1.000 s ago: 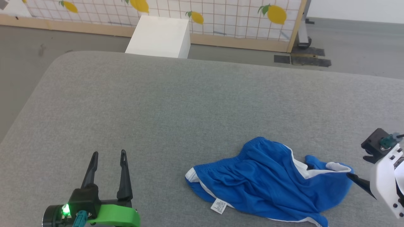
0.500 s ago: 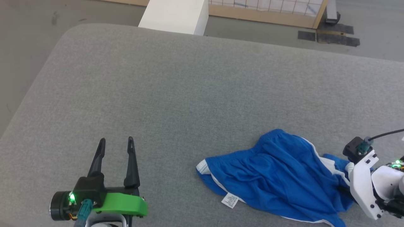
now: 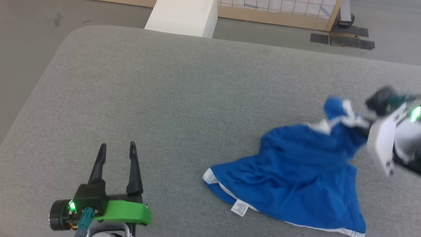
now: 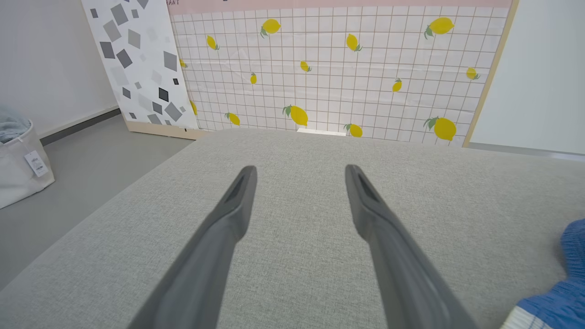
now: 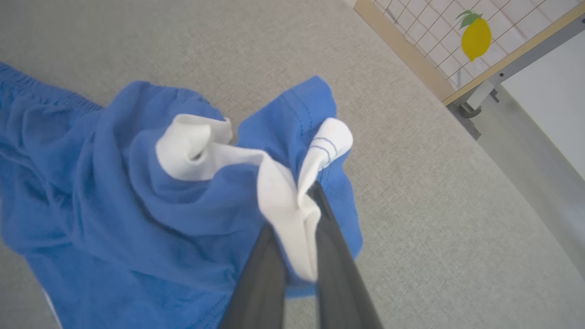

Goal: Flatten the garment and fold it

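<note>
The garment (image 3: 289, 171) is a pair of bright blue shorts with white trim and a small white tag, lying rumpled on the grey cushion (image 3: 164, 98) right of centre. My right gripper (image 3: 361, 131) is shut on its right-hand corner and holds that corner raised off the surface. In the right wrist view the two dark fingers of the right gripper (image 5: 297, 214) pinch the white trim of the garment (image 5: 137, 205), which hangs bunched below. My left gripper (image 3: 115, 148) stands open at the lower left, holding nothing. The left gripper (image 4: 299, 173) points across bare cushion, with the garment (image 4: 562, 297) at the lower right.
A white box (image 3: 184, 14) stands on the floor beyond the cushion's far edge. A lemon-patterned panel (image 4: 320, 68) rises behind it, and a pale fabric basket (image 4: 13, 155) sits on the floor to the left. The cushion's left edge drops to grey floor.
My right gripper has shut on the garment's right corner and lifted it up and away, stretching the cloth. The head camera tilted down early on. The left gripper has stayed put.
</note>
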